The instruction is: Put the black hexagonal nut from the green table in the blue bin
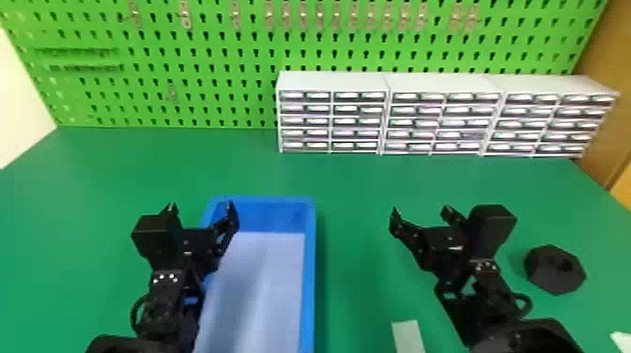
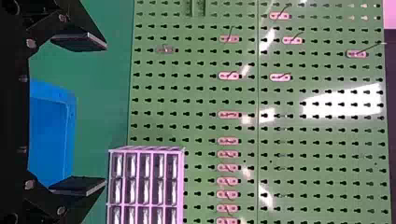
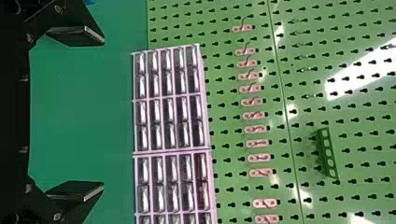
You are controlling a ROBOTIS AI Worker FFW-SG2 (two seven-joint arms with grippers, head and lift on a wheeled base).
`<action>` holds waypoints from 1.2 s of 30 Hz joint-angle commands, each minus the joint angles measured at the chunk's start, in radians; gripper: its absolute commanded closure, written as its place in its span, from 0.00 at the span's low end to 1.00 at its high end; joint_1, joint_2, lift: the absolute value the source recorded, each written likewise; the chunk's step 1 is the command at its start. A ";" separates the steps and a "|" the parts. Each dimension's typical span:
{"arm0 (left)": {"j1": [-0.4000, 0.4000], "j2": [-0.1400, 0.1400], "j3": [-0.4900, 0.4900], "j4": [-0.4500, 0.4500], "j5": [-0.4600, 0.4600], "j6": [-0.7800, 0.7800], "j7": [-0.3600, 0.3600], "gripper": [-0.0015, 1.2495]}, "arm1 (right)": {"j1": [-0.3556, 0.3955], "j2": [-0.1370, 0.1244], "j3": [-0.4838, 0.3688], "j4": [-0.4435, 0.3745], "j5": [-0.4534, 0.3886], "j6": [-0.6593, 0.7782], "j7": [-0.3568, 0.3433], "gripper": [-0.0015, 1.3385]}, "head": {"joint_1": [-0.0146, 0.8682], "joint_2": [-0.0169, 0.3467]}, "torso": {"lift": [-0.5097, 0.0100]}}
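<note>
The black hexagonal nut (image 1: 555,270) lies on the green table (image 1: 357,197), right of my right arm in the head view. My right gripper (image 1: 422,213) is open between the blue bin and the nut, with nothing between its fingers; the right wrist view has this gripper (image 3: 77,113) wide apart too. Over the left edge of the blue bin (image 1: 308,272) my left gripper (image 1: 201,209) stands open and holds nothing. In the left wrist view, the left gripper (image 2: 78,113) has its fingers spread, with part of the blue bin (image 2: 70,135) beyond them.
White drawer cabinets (image 1: 441,84) line the back right of the table, before a green pegboard (image 1: 225,56). A pale strip (image 1: 407,335) lies near the front, left of my right arm. Another pale piece (image 1: 622,340) is at the lower right edge.
</note>
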 commanded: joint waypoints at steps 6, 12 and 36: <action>0.001 0.000 0.007 0.000 0.000 0.000 0.000 0.20 | -0.009 0.001 -0.094 -0.062 0.001 0.098 0.000 0.15 | 0.76 0.20 | 0.80; 0.001 0.000 0.010 -0.002 0.000 -0.002 0.000 0.20 | -0.019 0.003 -0.178 -0.117 0.008 0.191 0.000 0.15 | 0.76 0.20 | 0.80; 0.001 0.000 0.018 -0.006 -0.002 -0.005 0.000 0.20 | -0.115 0.003 -0.447 -0.216 0.039 0.693 0.000 0.15 | 0.76 0.20 | 0.80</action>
